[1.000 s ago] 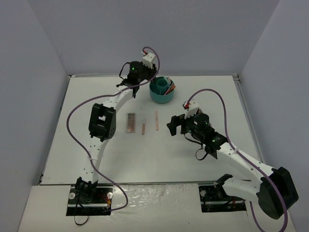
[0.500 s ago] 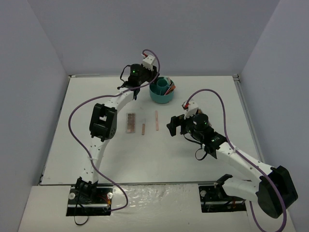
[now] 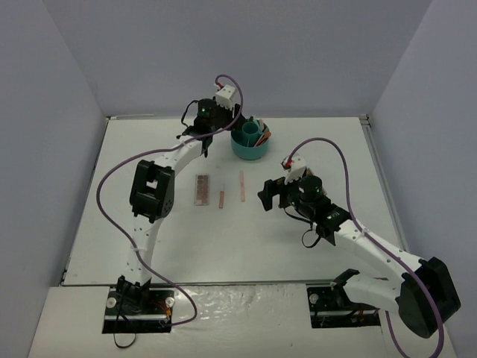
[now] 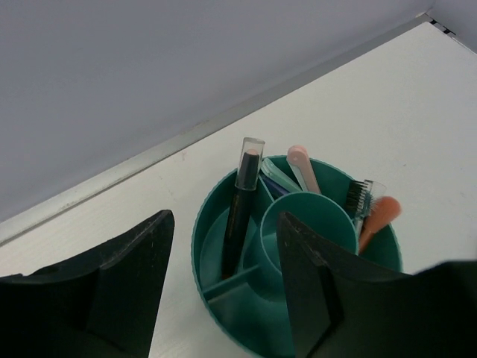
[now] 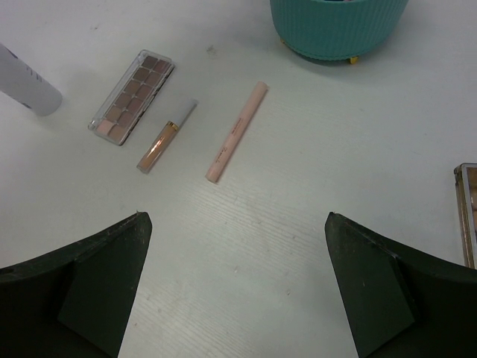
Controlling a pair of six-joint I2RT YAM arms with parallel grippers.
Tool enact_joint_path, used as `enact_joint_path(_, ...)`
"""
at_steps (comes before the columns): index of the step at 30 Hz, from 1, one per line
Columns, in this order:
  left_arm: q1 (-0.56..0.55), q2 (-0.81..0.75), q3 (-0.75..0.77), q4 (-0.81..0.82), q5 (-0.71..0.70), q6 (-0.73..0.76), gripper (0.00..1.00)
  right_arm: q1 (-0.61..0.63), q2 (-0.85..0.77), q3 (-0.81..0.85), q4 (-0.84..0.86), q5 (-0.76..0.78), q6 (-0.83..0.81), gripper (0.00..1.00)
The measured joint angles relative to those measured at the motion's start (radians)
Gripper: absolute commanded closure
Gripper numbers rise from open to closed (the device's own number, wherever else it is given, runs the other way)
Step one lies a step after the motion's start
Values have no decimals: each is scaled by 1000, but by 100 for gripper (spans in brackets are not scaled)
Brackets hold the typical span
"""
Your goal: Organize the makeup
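We see the left gripper (image 4: 223, 224) open and empty, facing the teal cup (image 4: 212, 257). The right gripper (image 5: 237, 224) is wide open and empty, near the eyeshadow palette (image 5: 132, 97).

Soft, even overhead light keeps the white table (image 3: 246, 246) bright and shadows faint. In the wrist views the left fingers (image 4: 112, 291) and right fingers (image 5: 82, 291) look dark and slightly soft-edged; everything between and beyond them is sharp. The glossy strip (image 3: 246, 298) by the arm bases glints mildly.
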Motion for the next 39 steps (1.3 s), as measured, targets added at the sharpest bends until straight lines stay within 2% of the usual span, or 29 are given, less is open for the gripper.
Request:
enact_joint_path(3, -8, -121, -81, -61, -55, -31, 33, 0, -10, 0, -9, 4, 2, 0)
enact_joint_path(6, -28, -289, -177, -144, -129, -70, 23, 0, -28, 0, -28, 15, 5, 0)
enact_joint_path(10, -94, -499, -289, -259, -230, -118, 20, -4, -59, 0, -54, 41, 12, 0)
enact_joint_path(14, -179, -598, -349, -402, -293, -173, 19, -7, -88, 0, -65, 61, 27, 0)
enact_joint_path(18, -222, -592, -403, -559, -348, -234, 18, -8, -102, 0, -70, 70, 34, 0)
enact_joint_path(26, -201, -463, -415, -818, -377, -296, 24, -12, -132, -1, -94, 75, 47, 0)
enact_joint_path(33, -182, -346, -383, -906, -366, -308, 31, -12, -174, -17, -103, 79, 56, 0)
enact_joint_path(39, -156, -260, -346, -911, -310, -326, 39, -12, -175, -17, -108, 81, 57, 0)
